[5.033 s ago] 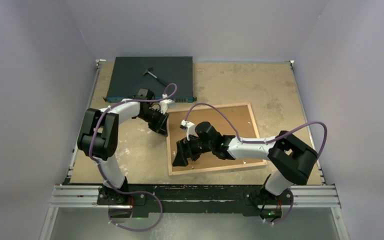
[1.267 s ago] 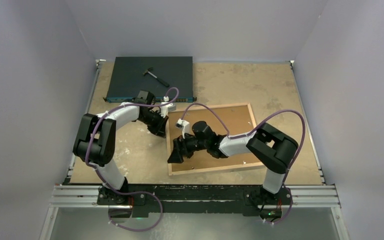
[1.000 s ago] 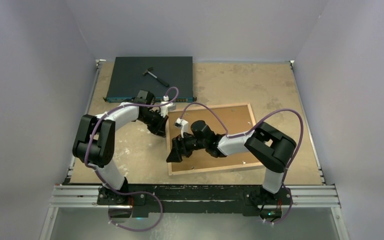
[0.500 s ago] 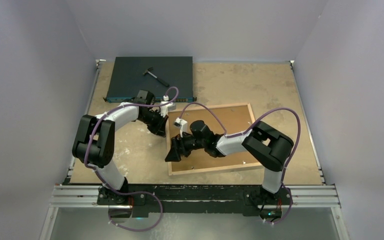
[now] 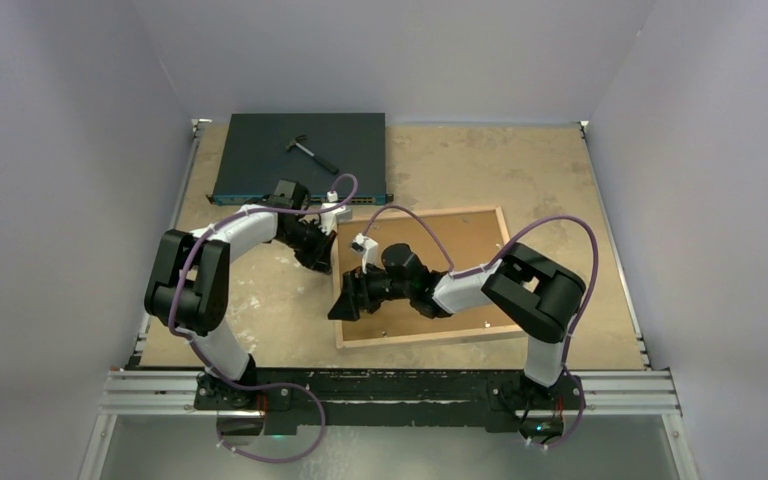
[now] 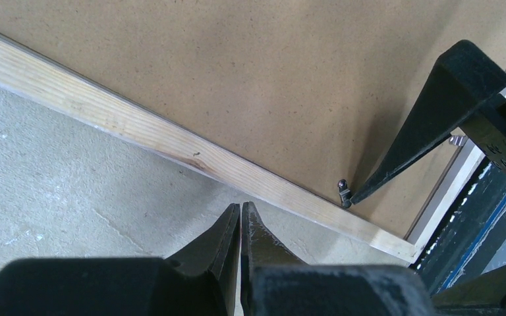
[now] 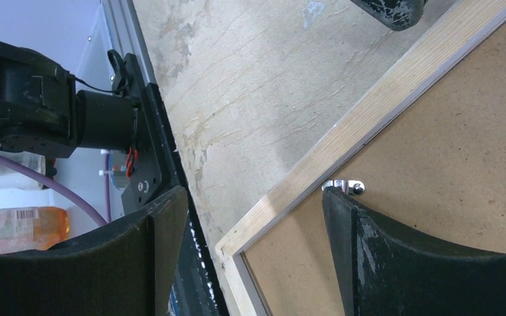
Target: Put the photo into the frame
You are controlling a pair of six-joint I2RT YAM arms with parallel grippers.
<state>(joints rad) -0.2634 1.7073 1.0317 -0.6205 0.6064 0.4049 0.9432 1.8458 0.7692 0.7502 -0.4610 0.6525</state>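
Item: the frame (image 5: pixel 415 339), one large rectangle with thin rails, is lying flat and back-up on the worktop (image 5: pixel 440 165), right of centre and turned slightly askew to the table's edges. Its rim is showing pale, grained wood with a thin dark grey line along the inner edge. A plain brown backing board (image 5: pixel 470 240), matt and finely speckled, is filling the whole opening inside the rails. A small metal tab (image 7: pixel 346 186) is sitting on the board right beside the left rail, close to the frame's near-left corner. The left claw (image 6: pixel 240 212) is resting with its tips pressed together, gripping nothing, and is pointing at the outer edge of that same left rail towards its far end; whether it is touching the wood cannot be told. The right claw (image 7: pixel 250 201) is standing wide apart and straddling the left rail near that corner. One of its fingers is meeting the metal tab on the board and the other is hanging outside the rail above the bare worktop. Also present: a dark flat box (image 5: pixel 260 160) is lying at the far left of the worktop, beyond the left arm, and is carrying a small dark tool (image 5: pixel 312 152) on its lid.
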